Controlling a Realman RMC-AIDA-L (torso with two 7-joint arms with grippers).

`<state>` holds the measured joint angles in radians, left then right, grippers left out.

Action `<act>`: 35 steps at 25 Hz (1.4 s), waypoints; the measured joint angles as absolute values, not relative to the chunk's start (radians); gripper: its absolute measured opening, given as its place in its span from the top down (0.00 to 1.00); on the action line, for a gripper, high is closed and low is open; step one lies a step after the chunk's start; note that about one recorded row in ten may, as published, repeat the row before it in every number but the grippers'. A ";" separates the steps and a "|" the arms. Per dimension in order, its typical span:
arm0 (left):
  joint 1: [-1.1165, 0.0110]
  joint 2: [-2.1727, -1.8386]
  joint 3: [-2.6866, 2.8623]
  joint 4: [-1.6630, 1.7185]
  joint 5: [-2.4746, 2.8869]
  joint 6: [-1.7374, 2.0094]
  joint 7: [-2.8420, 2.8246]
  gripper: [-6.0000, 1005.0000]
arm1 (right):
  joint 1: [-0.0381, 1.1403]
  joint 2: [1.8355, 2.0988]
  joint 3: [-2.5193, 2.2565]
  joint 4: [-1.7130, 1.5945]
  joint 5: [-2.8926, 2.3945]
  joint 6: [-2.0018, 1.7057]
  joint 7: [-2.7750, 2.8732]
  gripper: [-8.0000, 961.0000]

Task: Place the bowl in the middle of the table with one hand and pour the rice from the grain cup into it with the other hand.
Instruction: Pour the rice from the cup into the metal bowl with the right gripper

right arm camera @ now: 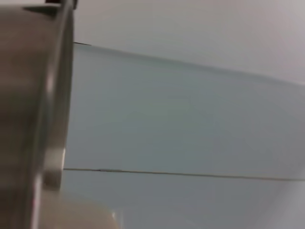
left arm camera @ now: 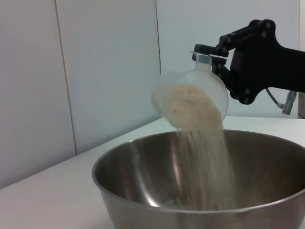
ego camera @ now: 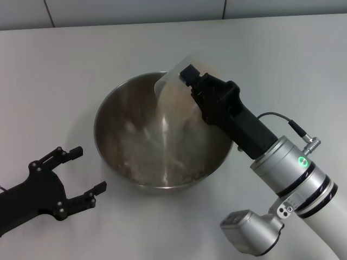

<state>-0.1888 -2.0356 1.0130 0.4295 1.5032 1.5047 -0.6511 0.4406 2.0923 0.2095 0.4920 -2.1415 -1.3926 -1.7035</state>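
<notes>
- Right black gripper [ego camera: 187,76], upper middle of frame, clamped on tipped clear plastic grain cup [ego camera: 174,89], mouth down-left over big shiny steel bowl [ego camera: 116,114].
- Pale rice [left arm camera: 193,107] falling straight in.
- Left black gripper [ego camera: 81,173], lower left, spread wide, holding nothing.

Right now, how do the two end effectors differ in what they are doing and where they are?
The right end effector is shut on the grain cup, tipped over the bowl so rice streams in; the left end effector is open and holds nothing. The right one hangs above the bowl's far rim, while the left sits low beside the bowl on the table, apart from it. Both are black two-finger types.
</notes>
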 joint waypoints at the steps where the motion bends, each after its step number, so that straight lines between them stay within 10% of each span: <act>1: -0.189 -2.036 1.013 0.430 1.503 1.505 -0.651 0.13 | 0.441 2.092 0.208 0.492 -2.143 -1.392 -1.717 0.98; 35: -0.198 -2.036 1.014 0.429 1.503 1.505 -0.658 0.13 | 0.440 2.092 0.210 0.613 -2.138 -1.245 -2.051 0.98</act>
